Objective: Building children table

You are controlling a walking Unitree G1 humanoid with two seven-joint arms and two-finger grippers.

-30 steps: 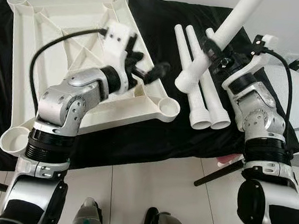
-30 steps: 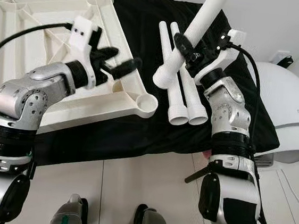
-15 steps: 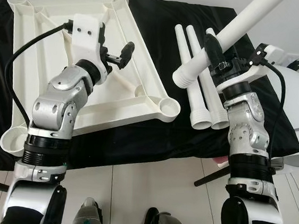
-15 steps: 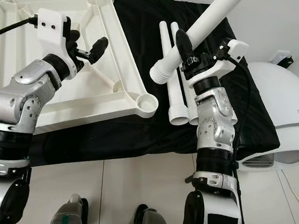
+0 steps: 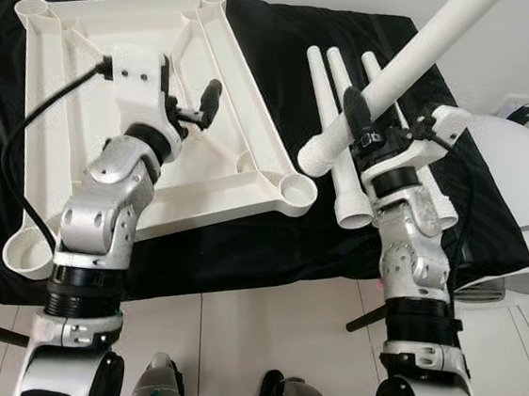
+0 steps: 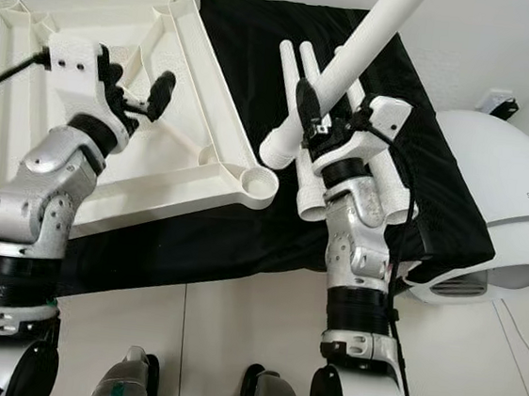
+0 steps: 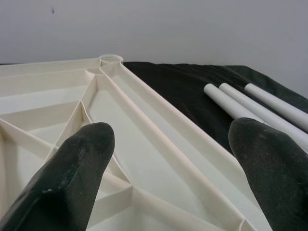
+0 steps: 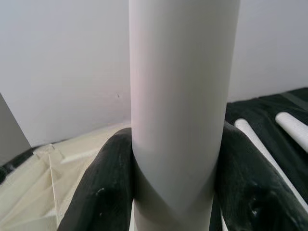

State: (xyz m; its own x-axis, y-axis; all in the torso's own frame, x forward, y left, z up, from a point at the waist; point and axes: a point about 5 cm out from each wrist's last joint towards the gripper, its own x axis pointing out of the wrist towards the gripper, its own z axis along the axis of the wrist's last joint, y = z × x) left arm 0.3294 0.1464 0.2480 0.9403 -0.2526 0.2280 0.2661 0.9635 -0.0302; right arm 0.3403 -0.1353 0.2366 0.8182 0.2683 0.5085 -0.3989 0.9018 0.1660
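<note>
The right tool point(image 5: 362, 125) had a white table leg point(image 5: 400, 75) pinched tight between its two black fingers point(image 8: 106, 192), the leg running straight up between the pads in the right wrist view. Seen from the head, that leg slanted up and away from the tool toward the wall, its flared socket end point(image 5: 313, 157) hanging just below and to the tool's left, off the cloth and close above the near corner of the tabletop. Under and just behind the right tool lay three more white legs point(image 5: 334, 120), side by side on the black cloth point(image 5: 281, 39), wide ends toward the robot.

Over on the other side, the left tool point(image 5: 194, 105) hovered above the upturned white tabletop point(image 5: 69, 168) with its fingers point(image 7: 72, 178) spread wide and nothing between them. Looking along those fingers, the ribbed underside of the tabletop stretched out ahead, one long rim running to a round corner socket point(image 7: 111, 59) at the far end, and the three lying legs showed off beyond the rim on the dark cloth. The tabletop lay flat on the cloth-covered counter, ribs up, with a round socket point(image 5: 296, 189) at the near corner sitting between the two tools. To the right of the right arm stood a rounded white appliance point(image 5: 521, 187) on the tiled floor point(image 5: 230, 346).
</note>
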